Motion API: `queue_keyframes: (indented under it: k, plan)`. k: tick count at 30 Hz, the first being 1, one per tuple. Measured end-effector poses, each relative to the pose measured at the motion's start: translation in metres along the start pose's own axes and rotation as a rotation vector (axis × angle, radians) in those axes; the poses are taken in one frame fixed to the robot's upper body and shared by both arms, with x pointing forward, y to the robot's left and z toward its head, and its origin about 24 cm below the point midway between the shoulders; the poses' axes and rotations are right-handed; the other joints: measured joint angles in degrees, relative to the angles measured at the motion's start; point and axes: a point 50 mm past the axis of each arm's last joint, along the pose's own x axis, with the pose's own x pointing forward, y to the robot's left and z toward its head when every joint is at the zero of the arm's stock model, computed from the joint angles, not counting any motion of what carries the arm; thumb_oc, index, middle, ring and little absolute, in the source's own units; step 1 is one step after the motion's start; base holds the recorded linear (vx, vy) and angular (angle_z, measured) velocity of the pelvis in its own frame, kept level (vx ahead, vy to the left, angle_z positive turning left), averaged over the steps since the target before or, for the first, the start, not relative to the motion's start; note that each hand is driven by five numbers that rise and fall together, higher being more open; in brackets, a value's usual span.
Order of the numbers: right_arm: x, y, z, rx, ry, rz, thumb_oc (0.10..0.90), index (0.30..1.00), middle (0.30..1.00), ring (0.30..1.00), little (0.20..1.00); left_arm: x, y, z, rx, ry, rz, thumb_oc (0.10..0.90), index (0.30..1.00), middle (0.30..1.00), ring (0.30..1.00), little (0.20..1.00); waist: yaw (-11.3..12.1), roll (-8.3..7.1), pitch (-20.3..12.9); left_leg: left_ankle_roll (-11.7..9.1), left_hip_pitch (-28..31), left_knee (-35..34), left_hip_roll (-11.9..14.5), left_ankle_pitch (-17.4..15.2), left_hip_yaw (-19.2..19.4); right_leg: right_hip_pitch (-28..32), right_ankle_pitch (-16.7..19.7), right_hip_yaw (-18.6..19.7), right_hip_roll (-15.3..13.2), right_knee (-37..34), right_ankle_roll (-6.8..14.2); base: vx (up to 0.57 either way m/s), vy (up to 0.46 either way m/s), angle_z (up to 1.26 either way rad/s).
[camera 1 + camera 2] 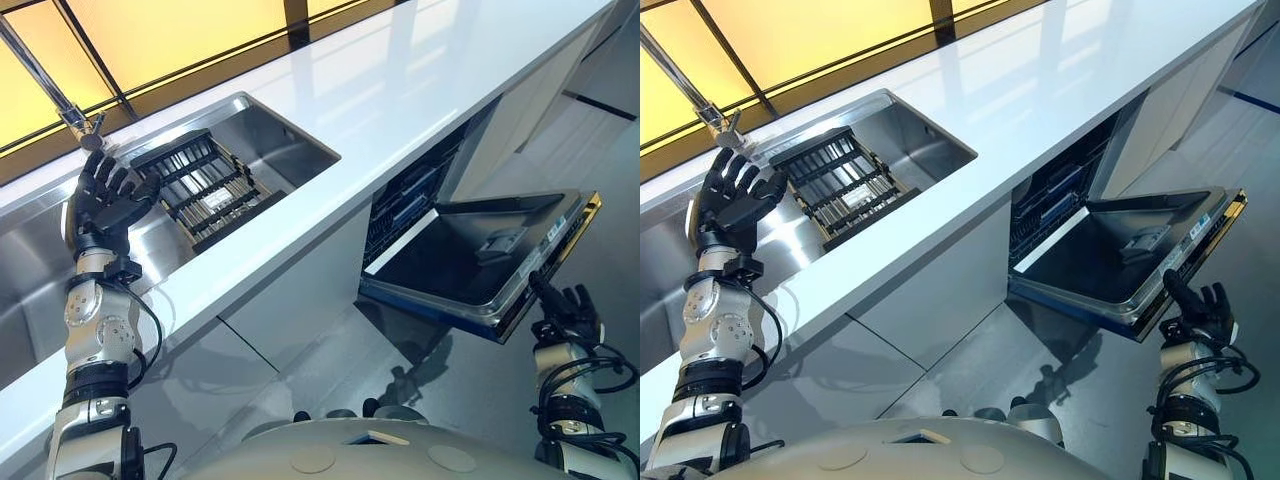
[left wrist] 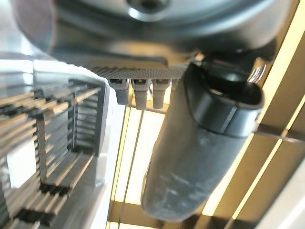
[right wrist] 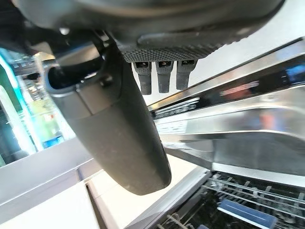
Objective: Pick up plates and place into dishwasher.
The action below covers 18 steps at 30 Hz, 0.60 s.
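A dark dish rack (image 1: 205, 185) with rows of slots sits in the steel sink (image 1: 285, 145); I cannot make out any plate in it. My left hand (image 1: 105, 200) is raised just left of the rack, open with fingers spread and holding nothing. In the left wrist view the rack (image 2: 47, 143) shows past the thumb (image 2: 200, 157). The dishwasher door (image 1: 480, 260) hangs half lowered under the counter, with a wire rack (image 1: 410, 200) inside. My right hand (image 1: 570, 312) is open at the door's outer edge, one finger reaching up to it.
A white countertop (image 1: 400, 90) runs from the sink to the far right. A chrome faucet (image 1: 50, 85) rises behind the left hand. Grey cabinet fronts (image 1: 300, 290) stand left of the dishwasher. The right wrist view shows the door's rim (image 3: 248, 119) and the inner rack (image 3: 238, 202).
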Motion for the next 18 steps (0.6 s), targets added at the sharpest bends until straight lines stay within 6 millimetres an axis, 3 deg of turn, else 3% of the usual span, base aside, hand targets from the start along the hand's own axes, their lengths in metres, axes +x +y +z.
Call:
queue_keyframes:
  k: [18]
  plan:
    - [0.002, -0.02, -0.011, 0.104, 0.068, 0.004, 0.8, 0.9, 0.9, 0.9, 0.9, 0.001, 0.001, 0.002, 0.026, 0.004, -0.003, 0.8, 0.9, 0.9, 0.9, 0.9, 1.42, -0.11, 0.08, 0.15, -0.25, 0.0, -0.19, 0.43, -1.88, 0.42, 0.14, -1.98, -0.35, -0.06, -0.29, 0.03, 0.003, 0.05]
